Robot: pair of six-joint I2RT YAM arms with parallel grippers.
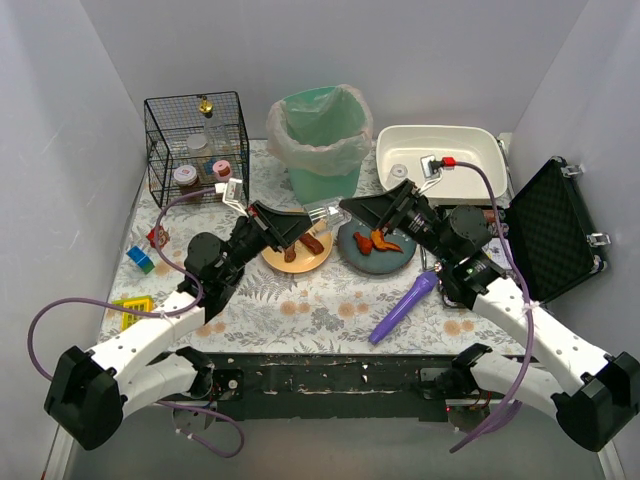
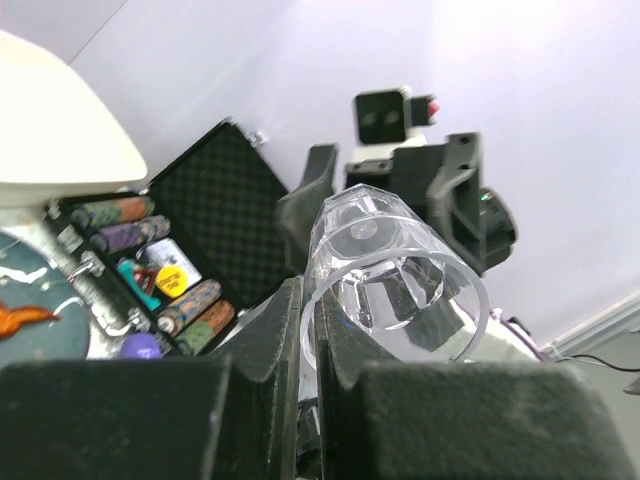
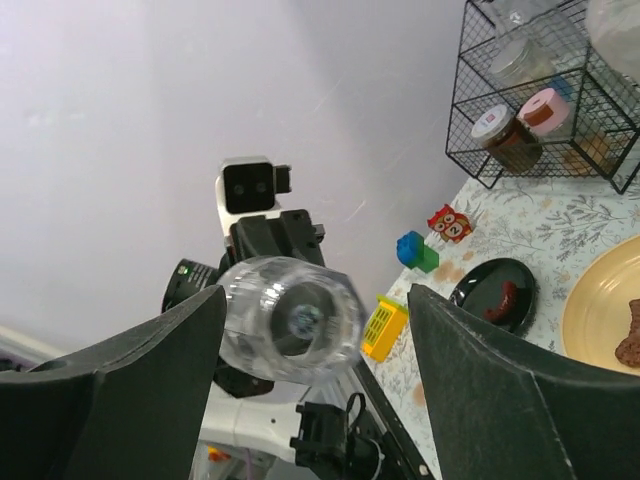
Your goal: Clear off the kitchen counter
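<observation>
My left gripper (image 1: pixel 300 222) is shut on the rim of a clear glass (image 1: pixel 323 212) and holds it on its side above the fern-print kitchen counter (image 1: pixel 330 305). In the left wrist view the fingers (image 2: pixel 275 330) pinch the wall of the glass (image 2: pixel 400 290), whose mouth faces the camera. My right gripper (image 1: pixel 352 208) is open and faces the glass from the right. In the right wrist view the base of the glass (image 3: pixel 290 318) sits between the spread fingers (image 3: pixel 500 370); I see no contact.
On the counter stand a yellow plate (image 1: pixel 298 255) and a dark plate (image 1: pixel 378 255), both with food, and a purple tool (image 1: pixel 405 305). A green bagged bin (image 1: pixel 322 140), a white basin (image 1: pixel 440 155) and a wire basket (image 1: pixel 195 145) stand behind. An open black case (image 1: pixel 555 230) is right, toy bricks (image 1: pixel 140 260) left.
</observation>
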